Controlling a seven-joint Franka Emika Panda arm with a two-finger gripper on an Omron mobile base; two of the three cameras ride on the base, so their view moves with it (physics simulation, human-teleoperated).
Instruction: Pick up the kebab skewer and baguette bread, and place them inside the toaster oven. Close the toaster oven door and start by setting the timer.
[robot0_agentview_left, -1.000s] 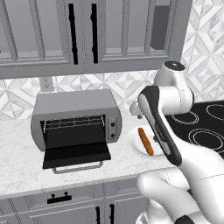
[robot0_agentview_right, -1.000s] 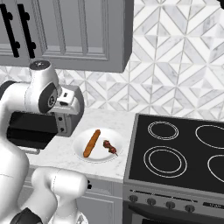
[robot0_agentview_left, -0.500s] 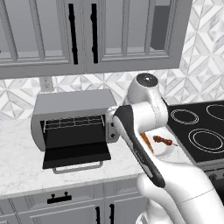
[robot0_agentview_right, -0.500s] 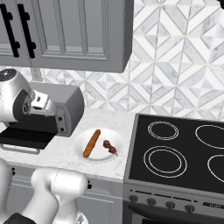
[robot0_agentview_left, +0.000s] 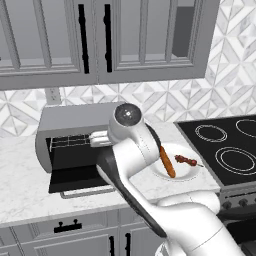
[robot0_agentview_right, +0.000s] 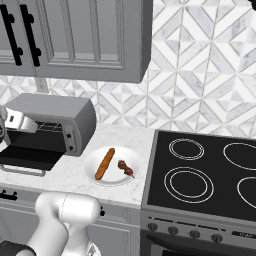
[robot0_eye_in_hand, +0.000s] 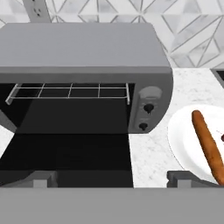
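On plate (robot0_agentview_right: 95, 172): baguette bread (robot0_agentview_right: 105, 163), kebab skewer (robot0_agentview_right: 125, 168) | toaster oven door (robot0_agentview_left: 80, 178) down (rack bare)

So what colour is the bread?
Orange-brown, the bread on the white plate; clearest in the right base view.

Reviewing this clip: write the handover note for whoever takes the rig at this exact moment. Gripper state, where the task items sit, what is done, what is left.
Gripper: open, empty, facing the toaster oven.
Toaster oven door: dropped open; wire rack bare inside.
Baguette bread and kebab skewer: side by side, apart, on the white plate between oven and stovetop.
Done: door is open.
Left: move skewer and baguette onto the rack, close the door, set the timer on the right-hand panel.
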